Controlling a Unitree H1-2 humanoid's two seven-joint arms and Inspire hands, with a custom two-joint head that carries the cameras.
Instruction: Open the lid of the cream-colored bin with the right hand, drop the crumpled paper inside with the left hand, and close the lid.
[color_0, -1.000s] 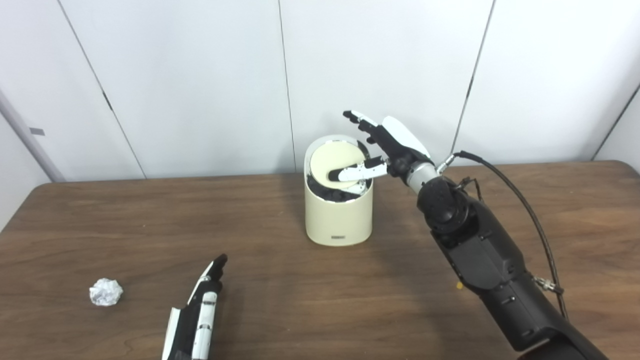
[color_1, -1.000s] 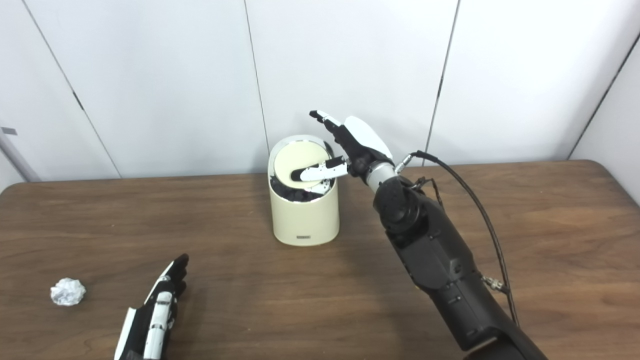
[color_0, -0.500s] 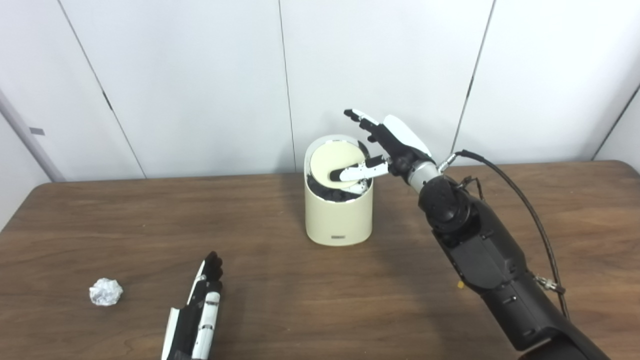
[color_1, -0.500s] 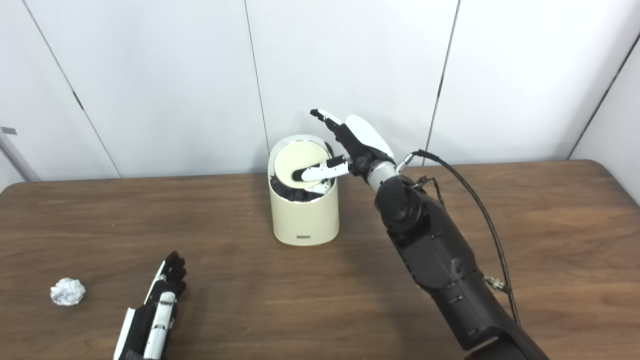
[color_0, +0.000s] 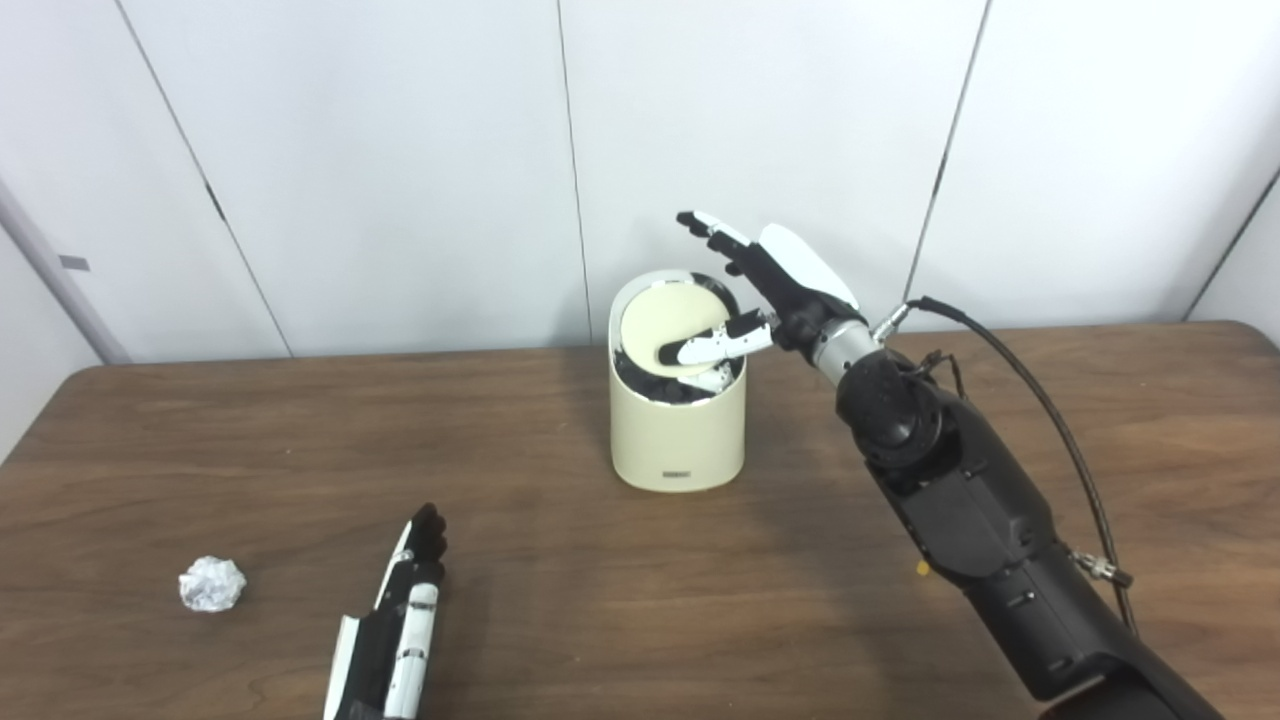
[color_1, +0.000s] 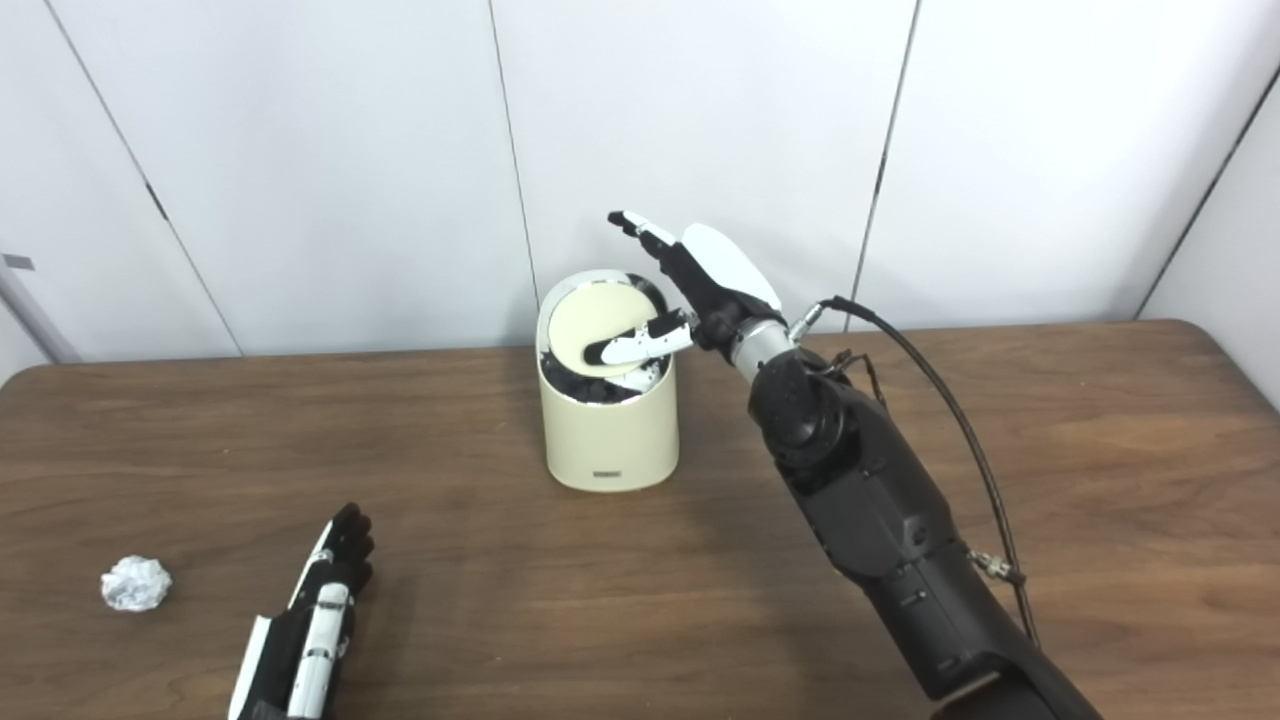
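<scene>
The cream-colored bin (color_0: 678, 430) stands at the back middle of the table. Its round lid (color_0: 668, 335) is closed, with a dark band of the rim in front of it. My right hand (color_0: 768, 288) hovers at the bin's right rim, open, its thumb lying across the closed lid and its fingers stretched up and left above the rim. The crumpled paper (color_0: 212, 584) lies at the front left of the table. My left hand (color_0: 398, 625) hovers open near the front edge, a short way right of the paper and not touching it.
The brown wooden table (color_0: 560, 590) runs up to a white panelled wall (color_0: 400, 150) just behind the bin. A black cable (color_0: 1030, 390) loops off my right forearm over the right side of the table.
My right hand has stayed in place, its thumb still on the closed lid. My left hand's fingertips have shifted slightly to the left. The paper has not moved.
</scene>
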